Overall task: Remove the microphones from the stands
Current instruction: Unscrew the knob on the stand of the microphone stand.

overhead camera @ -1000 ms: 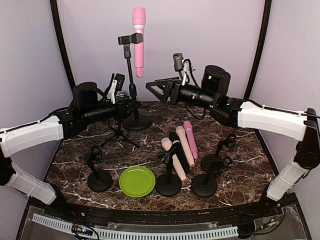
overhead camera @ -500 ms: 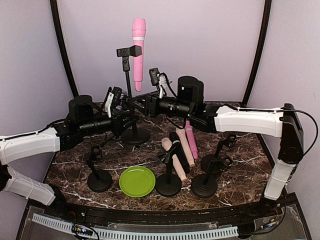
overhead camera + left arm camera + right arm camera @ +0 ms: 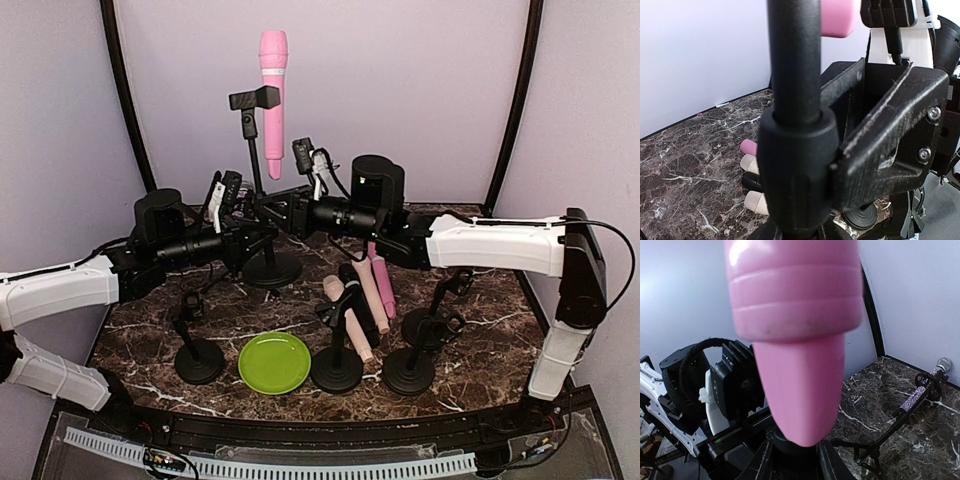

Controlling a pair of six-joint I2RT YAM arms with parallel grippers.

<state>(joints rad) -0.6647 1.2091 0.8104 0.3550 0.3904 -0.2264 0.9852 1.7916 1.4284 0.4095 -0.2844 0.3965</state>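
Right pincer [image 3: 270,206] sits under the microphone [image 3: 272,90]; left pincer [image 3: 259,235] clamps the stand [image 3: 272,270].

— What colour is the microphone [image 3: 272,95] above the right hand [image 3: 268,208]?
— Pink. The stand [image 3: 256,165] is black.
— The worktop [image 3: 150,330]?
— Dark brown marble, white veins.
— Nearer than that hand?
— A lime-green plate [image 3: 274,362]; loose microphones [image 3: 370,290] in pink, beige and black; black small stands [image 3: 199,360]. The walls [image 3: 400,80] are lilac.

A green plate [image 3: 274,362] lies near loose microphones [image 3: 383,280] on marble table [image 3: 150,310].
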